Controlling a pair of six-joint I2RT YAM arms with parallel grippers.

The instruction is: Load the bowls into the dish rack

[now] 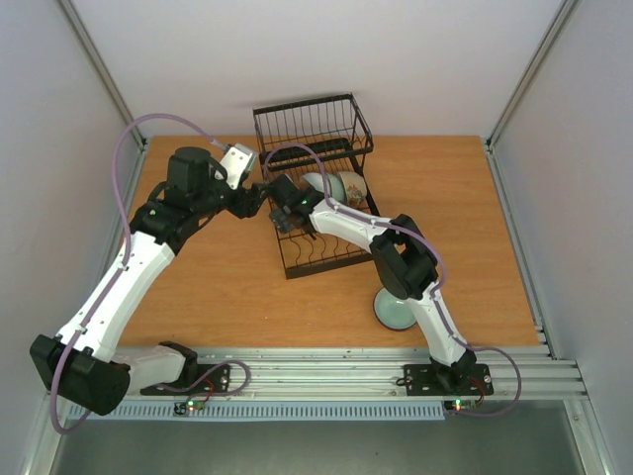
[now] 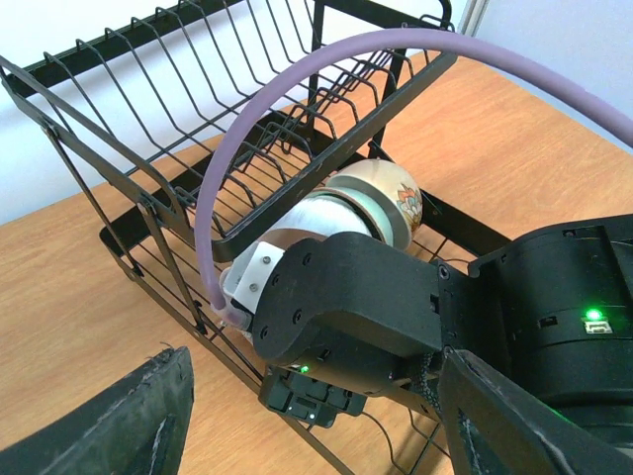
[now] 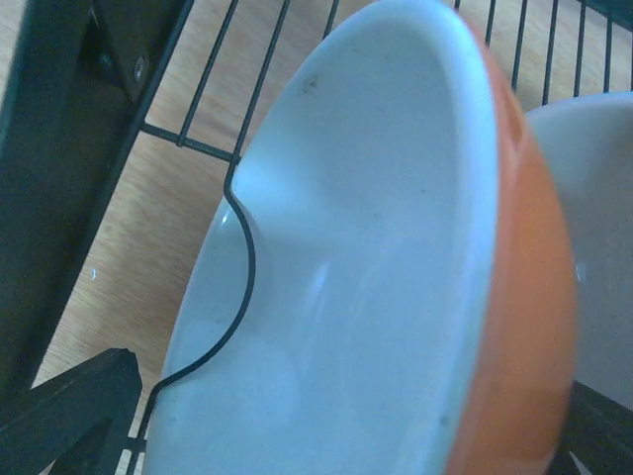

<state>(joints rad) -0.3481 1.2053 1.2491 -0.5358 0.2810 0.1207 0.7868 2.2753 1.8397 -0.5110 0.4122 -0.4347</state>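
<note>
Orange on the outside and white inside, a small round ceramic bowl [image 3: 396, 267] stands on edge in the black wire dish rack [image 1: 331, 259], tilted against a curved divider wire, with a second pale bowl [image 3: 593, 257] just behind it. The right gripper [image 1: 284, 210] is down inside the rack beside this bowl; only dark finger parts show at the lower corners of its wrist view, spread to either side of the bowl, so the claw looks released rather than clamped. The risk now, as a judgement, is that pulling the fingers out could catch the rim and tip the bowl out of its slot or knock it into its neighbour. Another hazard is the left gripper [image 2: 316, 416], whose fingers stand apart and empty just beside the rack's side, close to the right arm; the two arms could collide. One pale green bowl [image 1: 394, 310] sits on the wooden table [image 1: 218, 287] near the right arm's base, not yet loaded.
</note>
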